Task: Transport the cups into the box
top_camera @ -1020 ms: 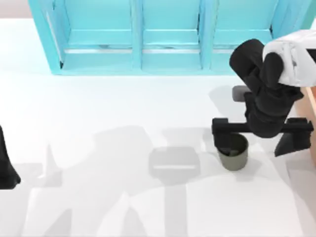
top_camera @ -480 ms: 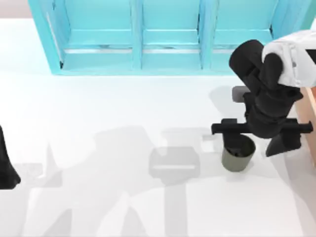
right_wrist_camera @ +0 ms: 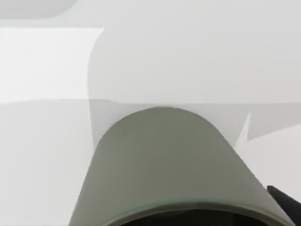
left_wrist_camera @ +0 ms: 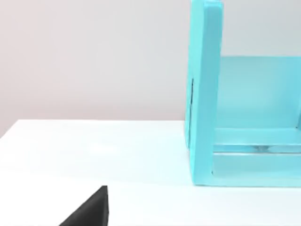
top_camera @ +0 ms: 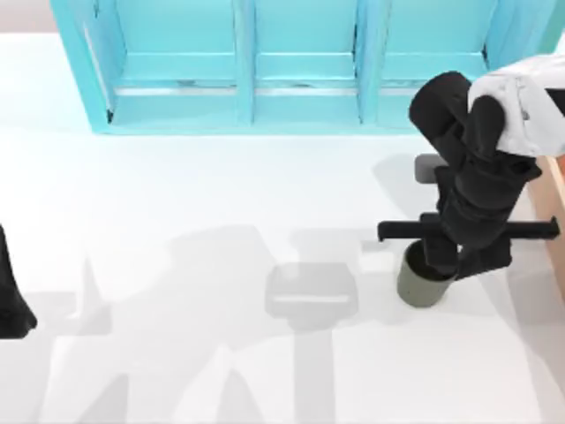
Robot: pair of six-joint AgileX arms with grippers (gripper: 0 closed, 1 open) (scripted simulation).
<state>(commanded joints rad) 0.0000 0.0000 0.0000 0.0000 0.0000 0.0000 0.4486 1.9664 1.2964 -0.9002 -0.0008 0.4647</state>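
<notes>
The dark olive-grey cup (top_camera: 417, 287) stands upright on the white table, right of the middle. My right gripper (top_camera: 466, 261) hangs over its right rim, fingers drawn in and shut on the cup. In the right wrist view the cup's wall (right_wrist_camera: 164, 165) is very close, with one dark fingertip (right_wrist_camera: 283, 202) beside it. The tan box (top_camera: 557, 199) shows as a strip at the right edge, just right of the arm. The blue cup is out of view. My left gripper (top_camera: 11, 296) is parked at the left edge.
The big turquoise shelf unit (top_camera: 291, 66) runs along the back of the table, and its side wall (left_wrist_camera: 204, 94) stands in the left wrist view. Bare white table (top_camera: 221, 203) spreads across the middle and front.
The right gripper's fingers have drawn in from a wide spread onto the olive-grey cup, which shifted slightly toward the front right. The left arm has not moved.
</notes>
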